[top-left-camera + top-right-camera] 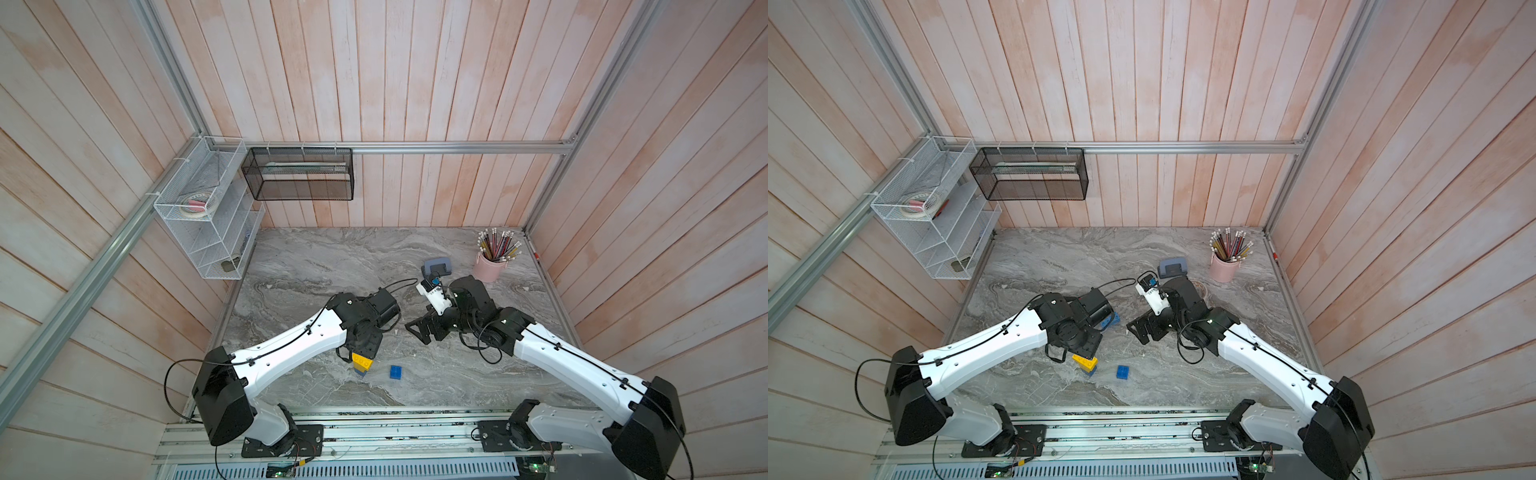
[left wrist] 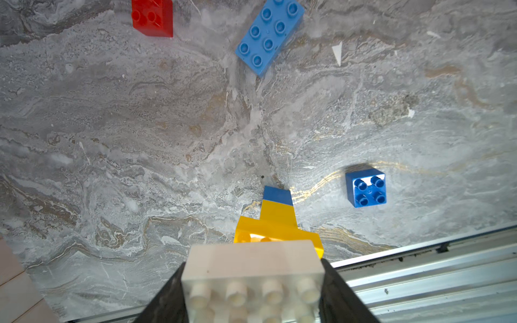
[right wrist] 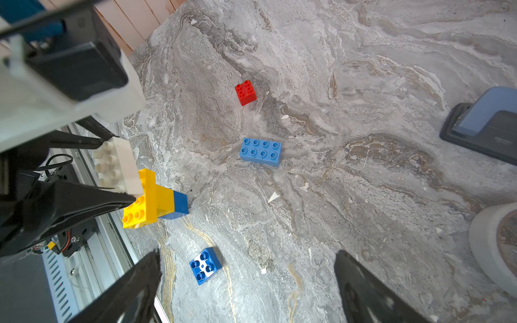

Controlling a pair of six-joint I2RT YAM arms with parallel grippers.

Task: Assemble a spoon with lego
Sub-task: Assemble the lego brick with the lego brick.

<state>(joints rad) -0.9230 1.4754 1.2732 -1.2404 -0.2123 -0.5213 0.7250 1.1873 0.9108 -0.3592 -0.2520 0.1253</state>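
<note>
A white brick is being pinched by the left claw (image 2: 253, 290) above the part-built spoon, blue end toward the desk (image 3: 363, 195); the right claw (image 3: 247, 253) is being held spread near 3 loose bricks (image 3: 260, 151).

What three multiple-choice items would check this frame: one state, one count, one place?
1. The left tool is:
A. open and empty
B. shut on a white brick above the part-built spoon
C. shut on a loose red brick

2. Loose bricks on the table, apart from the spoon:
A. one
B. five
C. three

3. The small blue square brick lies:
A. on the table beside the spoon
B. stacked on the spoon
C. against the back wall

Answers:
1 B: the tool clamps the white brick's sides, and the yellow and blue bricks stand on the table below it.
2 C: only the red brick, the long blue brick and the small blue one lie loose.
3 A: it sits studs up on the marble, apart from the spoon's blue end.
</note>
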